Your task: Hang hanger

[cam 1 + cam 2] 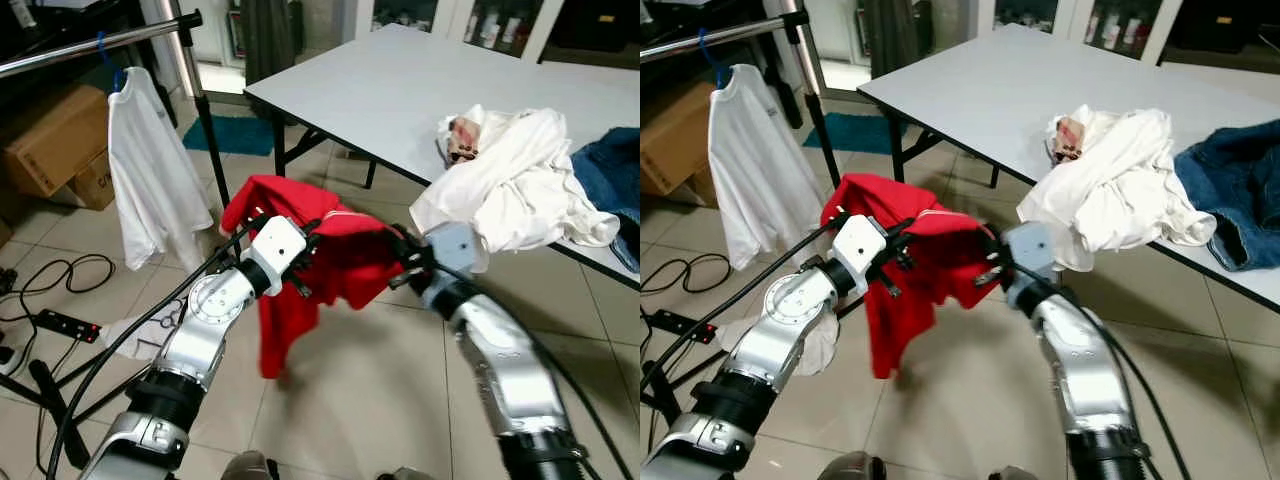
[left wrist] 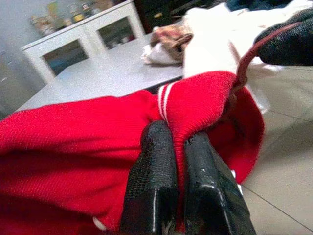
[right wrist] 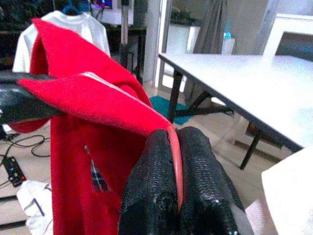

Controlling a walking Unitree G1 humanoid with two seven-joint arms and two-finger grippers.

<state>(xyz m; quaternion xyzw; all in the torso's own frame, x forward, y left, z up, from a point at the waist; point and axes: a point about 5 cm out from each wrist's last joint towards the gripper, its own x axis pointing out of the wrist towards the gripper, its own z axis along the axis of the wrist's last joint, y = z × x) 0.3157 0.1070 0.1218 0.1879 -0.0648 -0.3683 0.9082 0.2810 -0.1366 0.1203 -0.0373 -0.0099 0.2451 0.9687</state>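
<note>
A red garment hangs in the air between my two arms, over the tiled floor. My left gripper is shut on a fold of it near a white stripe. My right gripper is shut on a thin red edge of the same garment, at its other side. Whether a hanger sits inside the garment I cannot tell. To the far left runs a metal clothes rail. A white T-shirt hangs from it on a blue hanger.
A grey table stands to the right with a pile of white clothes and blue jeans. Cardboard boxes sit under the rail. The rail's black stand, cables, a power strip and a white cloth lie on the floor at left.
</note>
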